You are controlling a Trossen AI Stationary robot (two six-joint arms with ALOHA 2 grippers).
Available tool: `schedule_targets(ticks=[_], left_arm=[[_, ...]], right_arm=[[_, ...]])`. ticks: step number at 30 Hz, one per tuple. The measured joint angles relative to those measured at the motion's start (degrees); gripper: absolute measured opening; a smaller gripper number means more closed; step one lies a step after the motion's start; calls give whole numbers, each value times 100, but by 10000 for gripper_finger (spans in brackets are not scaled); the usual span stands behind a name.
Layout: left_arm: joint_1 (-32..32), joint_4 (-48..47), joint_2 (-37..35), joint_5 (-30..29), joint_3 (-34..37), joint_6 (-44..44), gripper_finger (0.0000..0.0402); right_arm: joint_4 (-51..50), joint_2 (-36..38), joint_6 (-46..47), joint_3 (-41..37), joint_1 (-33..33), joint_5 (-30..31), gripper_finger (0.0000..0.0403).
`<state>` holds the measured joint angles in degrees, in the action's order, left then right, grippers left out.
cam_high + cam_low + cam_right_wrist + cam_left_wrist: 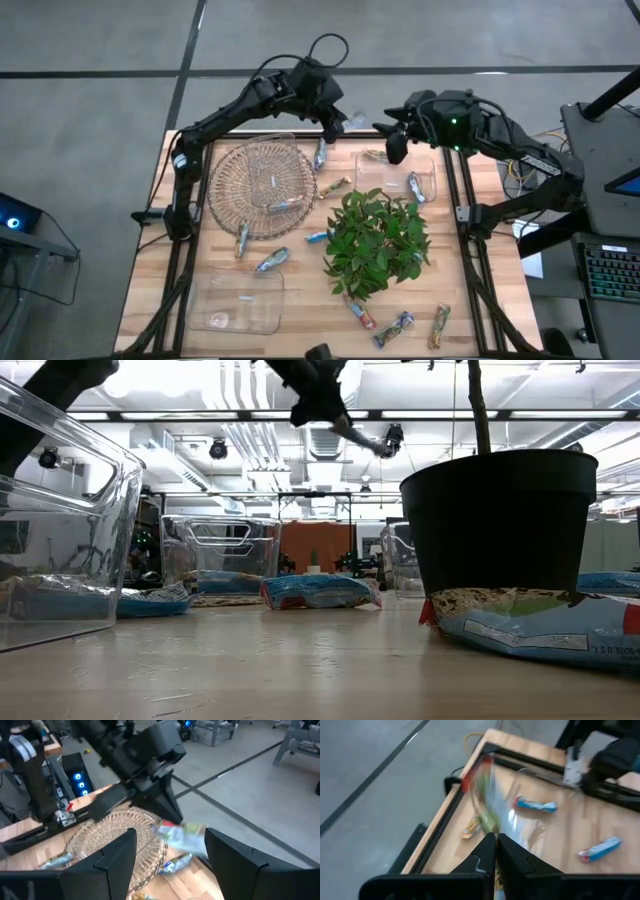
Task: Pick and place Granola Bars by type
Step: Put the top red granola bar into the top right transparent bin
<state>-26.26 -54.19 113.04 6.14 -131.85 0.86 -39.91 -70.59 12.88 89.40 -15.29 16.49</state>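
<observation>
My left gripper hangs over the table's far edge, between the wire basket and the far clear container. It is shut on a multicoloured granola bar. My right gripper is open and hovers just right of it, over that container; its own view faces the held bar. Other bars lie flat: one silvery-blue in the basket, two in the far container, and several on the wood around the plant. My left gripper pinches the multicoloured bar by one end between its two fingertips, coming slanting down from above. The bar sticks out beyond the fingertips, lifted clear of the table. Blur hides how much of the wrapper lies between the fingers.
A second clear container sits at the near left corner. The potted plant spreads over the table's middle right. Three bars lie along the near edge. Bare wood shows between the near container and the plant.
</observation>
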Motion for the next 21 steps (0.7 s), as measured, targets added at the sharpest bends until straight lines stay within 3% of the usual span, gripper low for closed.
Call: schedule_targets(ticks=[5,21], left_arm=[[102,276,-69,345,2,48,0],[168,430,-73,501,85,-2,0]], right_arm=[[213,36,97,-93,-201,102,224],[183,83,-87,-104,-311,128,224]])
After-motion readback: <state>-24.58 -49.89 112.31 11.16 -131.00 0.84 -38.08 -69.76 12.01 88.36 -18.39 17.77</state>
